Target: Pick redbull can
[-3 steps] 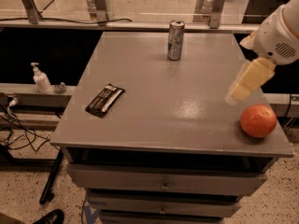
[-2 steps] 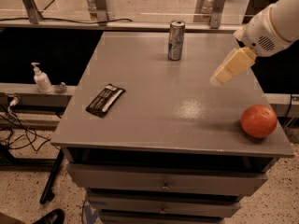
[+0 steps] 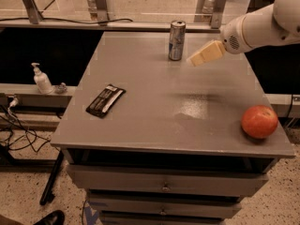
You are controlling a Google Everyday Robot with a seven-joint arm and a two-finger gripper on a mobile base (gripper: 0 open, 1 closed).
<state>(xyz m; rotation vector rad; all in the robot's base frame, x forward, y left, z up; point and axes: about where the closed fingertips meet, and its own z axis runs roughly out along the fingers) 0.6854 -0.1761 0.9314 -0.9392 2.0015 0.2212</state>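
Since a moment ago, the gripper [image 3: 206,54] has swung away from the apple's side toward the far edge and now hovers above the grey surface [image 3: 154,125], just right of the redbull can [image 3: 176,40] without touching it. Whether the gripper is apart or together cannot be told from this angle. The can stands upright near the back edge, around the middle. A flat black packet [image 3: 106,100] lies toward the left front, and a red apple [image 3: 259,121] sits at the right front corner. A pump bottle [image 3: 42,78] stands on a ledge left of the cabinet.
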